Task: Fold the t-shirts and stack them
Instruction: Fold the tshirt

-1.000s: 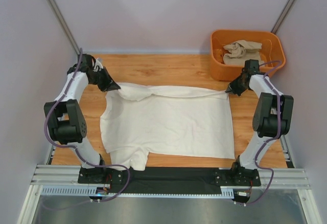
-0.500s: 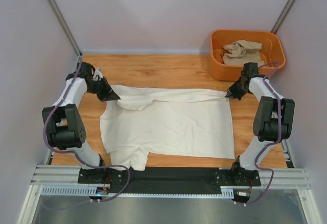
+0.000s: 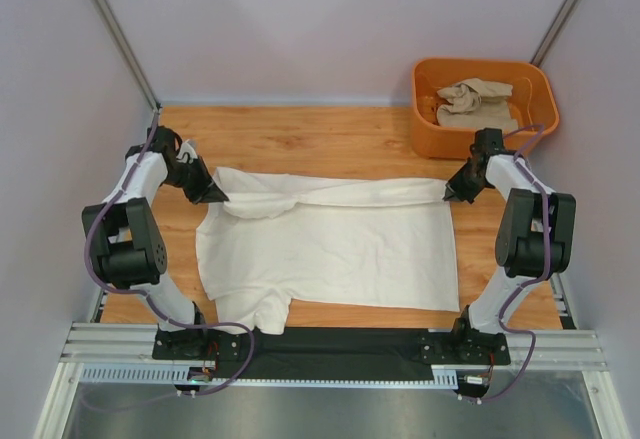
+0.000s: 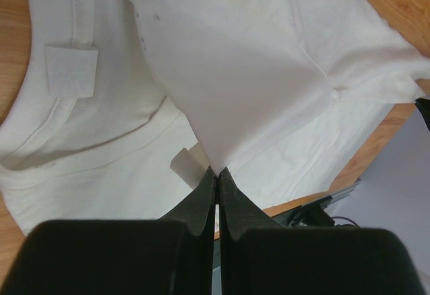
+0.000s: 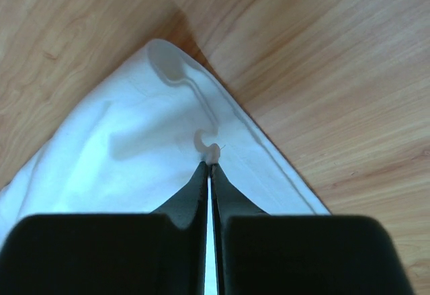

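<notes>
Risk looked like slippage skewing the fold: left hand point(image 4: 216, 172) and right hand point(image 5: 209, 166) each clamped only a tip-pinch of the cream-white fabric t-shirt point(image 3: 330, 244), spread on the wooden tabletop point(image 3: 320, 139) left of the orange plastic tub point(image 3: 432, 137) holding the sandy beige fabric t-shirt point(image 3: 475, 101).

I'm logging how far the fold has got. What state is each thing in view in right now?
cream-white t-shirt, spread flat, far edge turned over towards the near side.
orange tub, upright, holding one shirt.
sandy beige t-shirt, crumpled, unfolded, in the orange tub.
left end effector, shut on the cream-white t-shirt's far left corner.
right end effector, shut on its far right corner.
</notes>
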Controlling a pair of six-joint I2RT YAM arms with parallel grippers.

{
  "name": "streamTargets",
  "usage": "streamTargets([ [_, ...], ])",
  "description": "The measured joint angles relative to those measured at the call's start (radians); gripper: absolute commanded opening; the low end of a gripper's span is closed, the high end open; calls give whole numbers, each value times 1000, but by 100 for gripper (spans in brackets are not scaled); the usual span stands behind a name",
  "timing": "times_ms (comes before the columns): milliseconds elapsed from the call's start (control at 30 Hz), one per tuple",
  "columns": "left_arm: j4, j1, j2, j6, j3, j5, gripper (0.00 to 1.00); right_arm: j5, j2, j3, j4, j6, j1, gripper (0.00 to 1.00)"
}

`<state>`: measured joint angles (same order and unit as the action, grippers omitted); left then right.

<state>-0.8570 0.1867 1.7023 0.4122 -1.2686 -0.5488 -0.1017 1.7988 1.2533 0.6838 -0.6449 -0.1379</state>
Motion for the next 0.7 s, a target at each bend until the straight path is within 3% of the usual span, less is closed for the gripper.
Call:
streamTargets([
  [267,1,0,11,-23,2,0,0,15,0,-46,6,10,1,2],
  [467,3,0,23,-29,28,-9,0,-11,-18,-61,-19,36,6,35],
  [700,14,0,30,-30,44,-31,0,-33,-30,4,-63,76,5,37],
])
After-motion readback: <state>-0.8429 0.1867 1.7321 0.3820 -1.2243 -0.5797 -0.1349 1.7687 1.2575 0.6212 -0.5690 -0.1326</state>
